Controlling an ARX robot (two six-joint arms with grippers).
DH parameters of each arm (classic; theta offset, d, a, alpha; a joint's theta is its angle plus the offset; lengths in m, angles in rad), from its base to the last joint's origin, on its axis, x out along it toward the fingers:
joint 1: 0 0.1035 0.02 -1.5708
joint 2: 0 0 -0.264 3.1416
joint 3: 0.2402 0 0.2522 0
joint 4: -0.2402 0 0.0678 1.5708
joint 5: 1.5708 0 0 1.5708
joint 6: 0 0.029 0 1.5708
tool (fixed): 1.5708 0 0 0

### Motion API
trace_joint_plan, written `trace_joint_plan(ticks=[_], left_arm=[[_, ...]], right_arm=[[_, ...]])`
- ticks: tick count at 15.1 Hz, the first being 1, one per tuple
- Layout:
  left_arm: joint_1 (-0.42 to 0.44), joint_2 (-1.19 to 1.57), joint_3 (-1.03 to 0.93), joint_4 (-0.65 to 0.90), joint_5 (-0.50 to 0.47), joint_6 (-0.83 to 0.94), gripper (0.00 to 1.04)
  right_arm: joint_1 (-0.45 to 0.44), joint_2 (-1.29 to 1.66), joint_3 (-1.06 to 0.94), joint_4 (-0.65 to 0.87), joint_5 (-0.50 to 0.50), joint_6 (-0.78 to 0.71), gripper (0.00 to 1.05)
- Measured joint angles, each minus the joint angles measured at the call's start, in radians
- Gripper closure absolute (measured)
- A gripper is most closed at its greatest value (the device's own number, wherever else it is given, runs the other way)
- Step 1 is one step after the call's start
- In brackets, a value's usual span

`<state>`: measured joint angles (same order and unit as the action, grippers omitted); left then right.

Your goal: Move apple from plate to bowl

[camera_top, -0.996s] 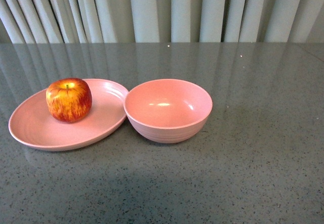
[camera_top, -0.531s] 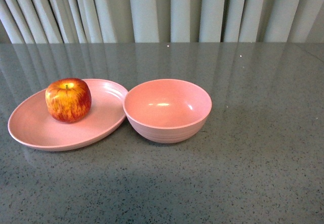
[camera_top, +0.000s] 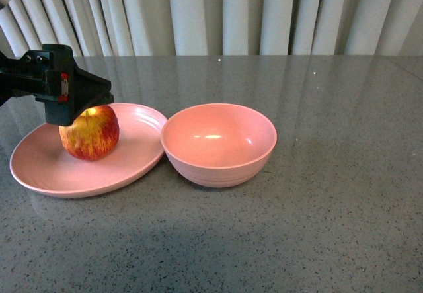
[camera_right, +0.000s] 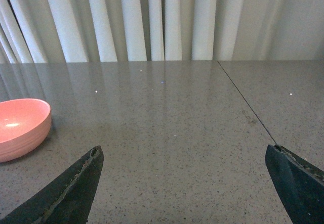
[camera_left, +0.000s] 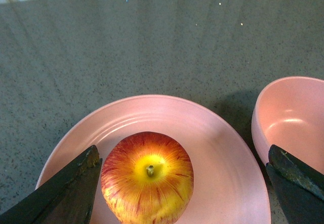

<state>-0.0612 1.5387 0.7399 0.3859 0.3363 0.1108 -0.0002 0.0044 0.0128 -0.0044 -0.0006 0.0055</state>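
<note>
The red and yellow apple (camera_top: 89, 133) stands stem up on the shallow pink plate (camera_top: 135, 151) at the left of the table. The deep pink bowl (camera_top: 218, 144) is empty and touches the plate's right rim. My left gripper (camera_top: 82, 104) hangs just above the apple, open. In the left wrist view the apple (camera_left: 148, 178) lies between the wide-open jaws of the left gripper (camera_left: 183, 153), closer to one finger, with the plate (camera_left: 228, 158) under it and the bowl (camera_left: 291, 120) beside. My right gripper (camera_right: 183, 150) is open and empty over bare table; it does not show in the front view.
The grey speckled table (camera_top: 330, 227) runs to pale pleated curtains (camera_top: 264, 15) at the back. In the right wrist view the bowl (camera_right: 20, 125) sits off to one side and a thin seam (camera_right: 248, 107) crosses the tabletop.
My left gripper has come into the front view from the upper left and now hangs over the apple. The apple, plate and bowl have not moved.
</note>
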Motion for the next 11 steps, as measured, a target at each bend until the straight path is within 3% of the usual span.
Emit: trace_joint_plan(ticks=[11], left_arm=[[0.006, 0.146, 0.077, -0.077, -0.045, -0.027, 0.07]], right_arm=[[0.0, 0.0, 0.0, 0.0, 0.0, 0.0, 0.07]])
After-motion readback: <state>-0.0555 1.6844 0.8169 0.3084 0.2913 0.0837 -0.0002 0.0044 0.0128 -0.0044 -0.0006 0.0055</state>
